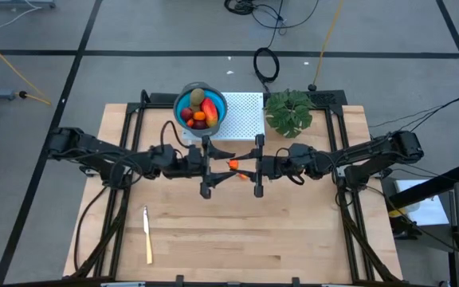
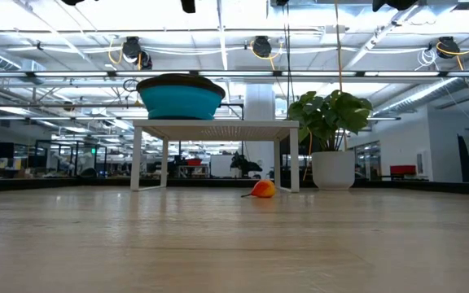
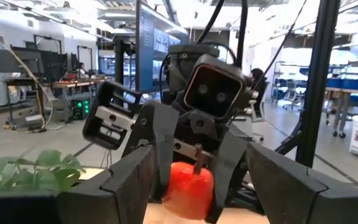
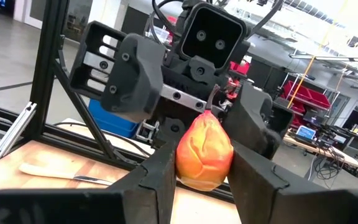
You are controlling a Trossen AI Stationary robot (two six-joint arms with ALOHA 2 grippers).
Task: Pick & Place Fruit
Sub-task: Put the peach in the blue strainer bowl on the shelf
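1. Left gripper (image 1: 216,169), table centre, fingers spread wide, released.
2. Red-orange fruit piece (image 1: 233,165) sits between the two grippers, clenched by the right gripper (image 1: 249,170).
3. Blue bowl (image 1: 213,115) of fruit at twelve o'clock.

Red-orange fruit (image 4: 204,158) gripped btwn right jaws; other fruit (image 1: 199,112) piled in bowl
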